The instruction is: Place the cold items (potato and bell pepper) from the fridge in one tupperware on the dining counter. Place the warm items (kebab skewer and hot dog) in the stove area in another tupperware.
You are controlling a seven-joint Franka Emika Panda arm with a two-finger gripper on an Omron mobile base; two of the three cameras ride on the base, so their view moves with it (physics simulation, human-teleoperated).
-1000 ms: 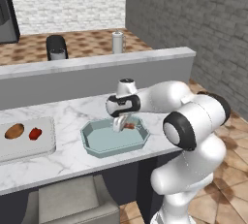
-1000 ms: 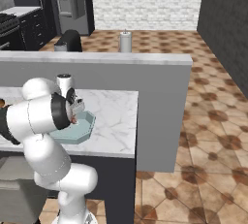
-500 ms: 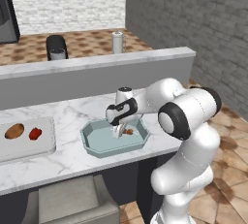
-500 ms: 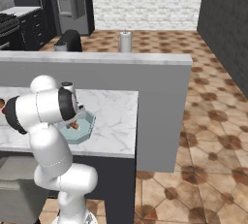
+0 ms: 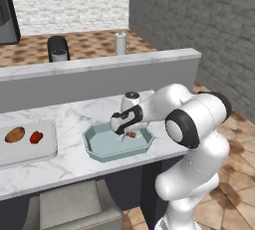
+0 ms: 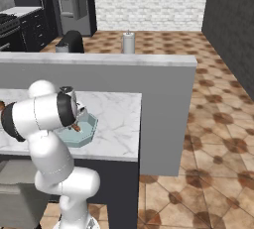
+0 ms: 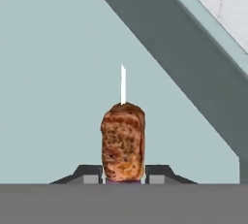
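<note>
My end effector (image 5: 123, 132) sits low inside the teal octagonal tupperware (image 5: 99, 147) on the marble worktop (image 5: 74, 162), and in the hand view its two dark finger tips (image 7: 87, 173) stand on either side of the kebab skewer (image 7: 123, 140), close against the browned meat with the white stick poking out past it toward the container floor. The jaws look narrow and pressed close to the meat, but I cannot tell whether they are clamped on it or have begun to let go. I judge this to be the drop-off of a warm item: the skewer is down in the teal container, at or just above its bottom, nearer the far wall than the robot's side. In the left base view the potato (image 5: 15, 134) and bell pepper (image 5: 36, 137) lie side by side in the flat pale tray (image 5: 47, 147) further along the worktop, so the cold half looks done. I see no hot dog in the teal container, though the arm hides part of it. Next, I would spread the fingers fully, confirm the skewer rests free, then lift straight up clear of the rim before swinging away.
</note>
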